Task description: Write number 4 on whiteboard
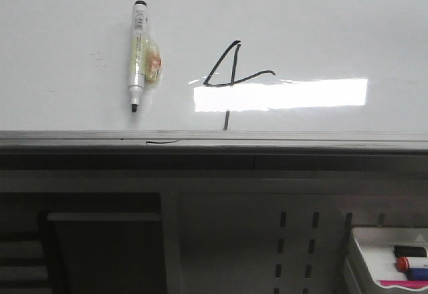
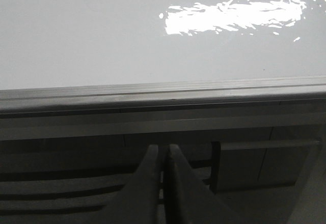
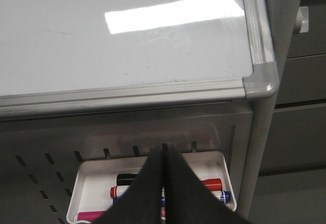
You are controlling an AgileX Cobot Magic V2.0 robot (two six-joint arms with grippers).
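Observation:
A black hand-drawn number 4 point(image 1: 231, 73) stands on the glossy whiteboard point(image 1: 321, 27), its stem crossing a bright glare band. A white marker point(image 1: 137, 53) with a black cap lies on the board left of the digit, tip towards the near rim. In the left wrist view my left gripper point(image 2: 163, 148) is shut and empty, below the board's near rim point(image 2: 153, 94). In the right wrist view my right gripper point(image 3: 164, 148) is shut and empty, below the board's near right corner point(image 3: 260, 79) and over a tray. Neither gripper shows in the front view.
A white tray point(image 3: 89, 170) with several markers point(image 3: 211, 184) hangs on the grey perforated panel point(image 3: 41, 147) under the board; it also shows in the front view point(image 1: 364, 250). A dark shelf opening point(image 1: 100, 247) lies below the rim at left. Grey drawers point(image 3: 300, 40) stand beside the board's corner.

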